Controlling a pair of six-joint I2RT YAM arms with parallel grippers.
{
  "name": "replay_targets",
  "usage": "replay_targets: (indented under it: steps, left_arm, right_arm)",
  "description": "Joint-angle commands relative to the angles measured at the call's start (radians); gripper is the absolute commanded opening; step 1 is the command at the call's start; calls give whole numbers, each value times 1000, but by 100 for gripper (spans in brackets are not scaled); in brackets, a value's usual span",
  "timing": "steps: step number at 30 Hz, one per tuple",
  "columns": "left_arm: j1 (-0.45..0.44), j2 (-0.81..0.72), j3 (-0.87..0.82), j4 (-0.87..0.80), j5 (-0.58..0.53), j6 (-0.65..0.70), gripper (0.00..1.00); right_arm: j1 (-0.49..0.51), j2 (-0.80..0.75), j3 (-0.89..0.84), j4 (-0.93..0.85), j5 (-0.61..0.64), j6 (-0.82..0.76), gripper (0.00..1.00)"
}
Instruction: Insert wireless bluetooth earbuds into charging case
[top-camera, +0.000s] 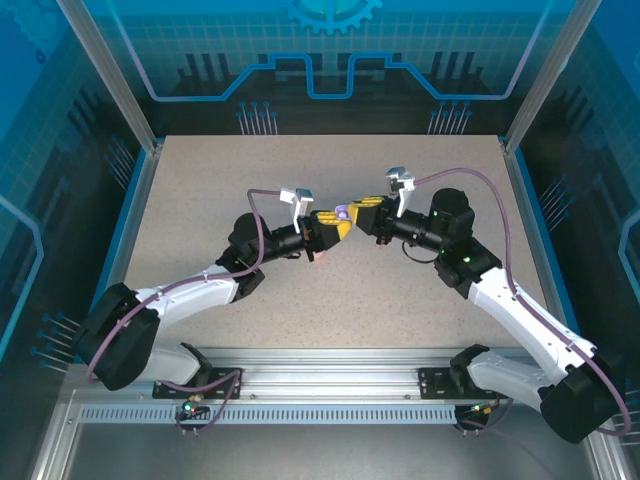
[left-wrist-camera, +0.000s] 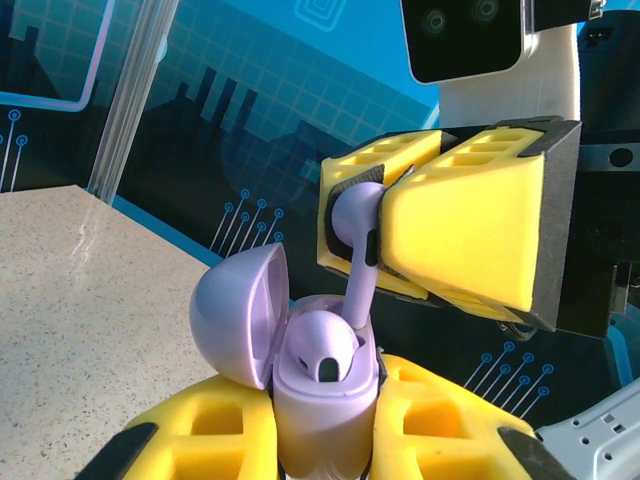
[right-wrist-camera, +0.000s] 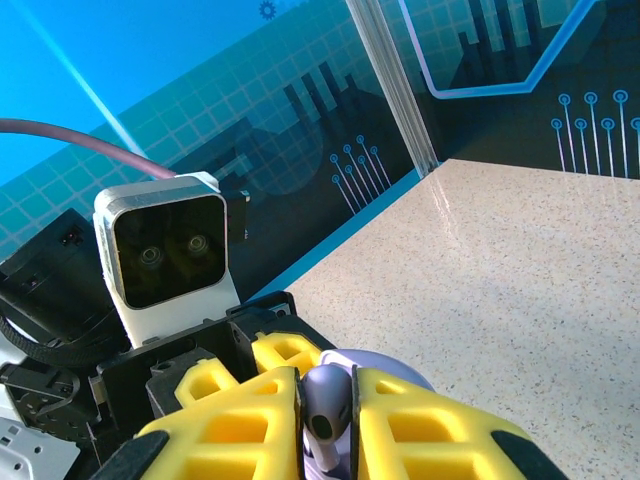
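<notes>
Both grippers meet above the middle of the table. My left gripper (left-wrist-camera: 325, 425) (top-camera: 332, 228) is shut on the base of a purple charging case (left-wrist-camera: 320, 400) (top-camera: 343, 213), which stands upright with its lid (left-wrist-camera: 235, 315) swung open to the left. One purple earbud (left-wrist-camera: 322, 352) sits in the case. My right gripper (right-wrist-camera: 325, 425) (top-camera: 362, 211) is shut on the head of a second purple earbud (right-wrist-camera: 325, 400) (left-wrist-camera: 352, 220). That earbud's stem (left-wrist-camera: 358, 290) points down and reaches the case's free slot beside the seated earbud.
The speckled beige table (top-camera: 330, 290) lies under both arms, walled by printed panels and posts (top-camera: 150, 140). The left wrist camera (right-wrist-camera: 170, 250) faces the right wrist closely, and the right wrist camera (left-wrist-camera: 465, 35) hangs just above the right gripper.
</notes>
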Motion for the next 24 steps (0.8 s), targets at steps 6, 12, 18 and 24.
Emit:
replay_targets:
  steps: [6,12,18,24]
  left_arm:
    - [-7,-23,39,55,16,-20,8]
    - [-7,-29,40,42,11,-13,8]
    - [-7,-29,39,41,-4,-11,8]
    - [-6,-36,47,31,-2,-3,8]
  right_arm:
    - [16,-12,-10,-51,9,-22,18]
    - [16,-22,-9,-67,35,-32,18]
    - [16,-26,-1,-82,30,-39,18]
    - [16,-29,8,-125,7,-61,19]
